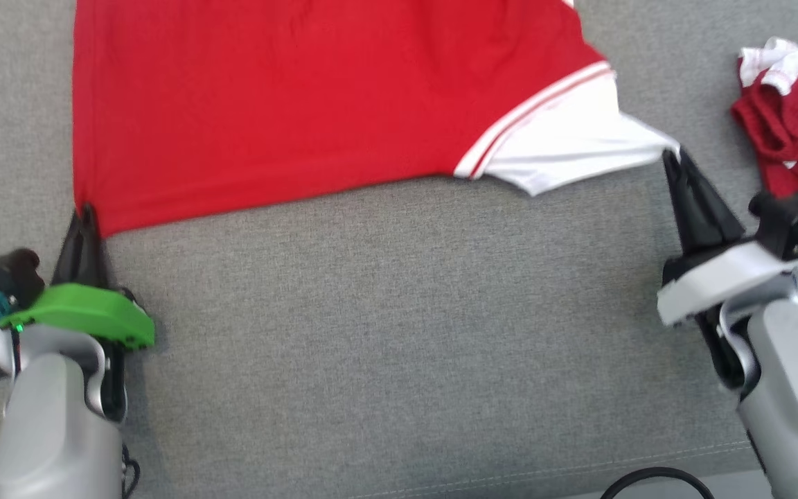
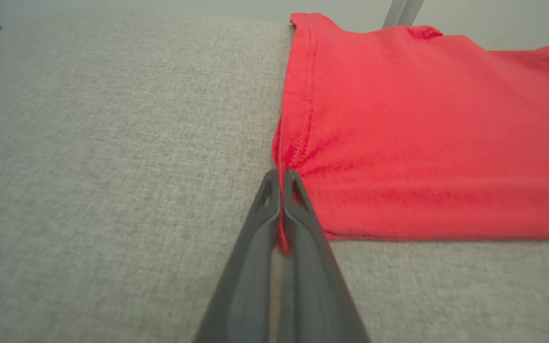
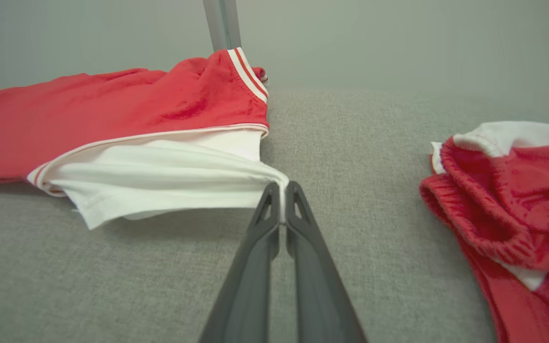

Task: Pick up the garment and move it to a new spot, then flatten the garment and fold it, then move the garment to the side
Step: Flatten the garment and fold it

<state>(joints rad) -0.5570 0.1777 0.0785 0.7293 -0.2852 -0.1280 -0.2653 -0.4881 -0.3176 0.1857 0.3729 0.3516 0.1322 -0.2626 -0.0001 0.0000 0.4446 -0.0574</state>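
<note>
Shirt: red knit jersey, soft, spread mostly flat on the surface, from upper left to centre of the head view, top cut off by the frame. Sleeve is white, with red-and-white striped trim at its seam, and is pulled out to a taut point. Hem is stitched, slightly puckered near the corner. Surface is grey woven cloth with a coarse weave and a stitched seam along its near edge.

Left tool: 2 dark tapered fingers pressed together, clamped on the shirt's near hem corner. Red cloth shows between them in the left wrist view.

Right tool: fingers together, clamped on the sleeve's tip, white cloth bunched there.

Pile of crumpled red cloth with a white band lies right of the right tool, apart from the shirt and close to that arm's wrist. Grey metal post stands behind the shirt. Black cable loops at the bottom edge.
</note>
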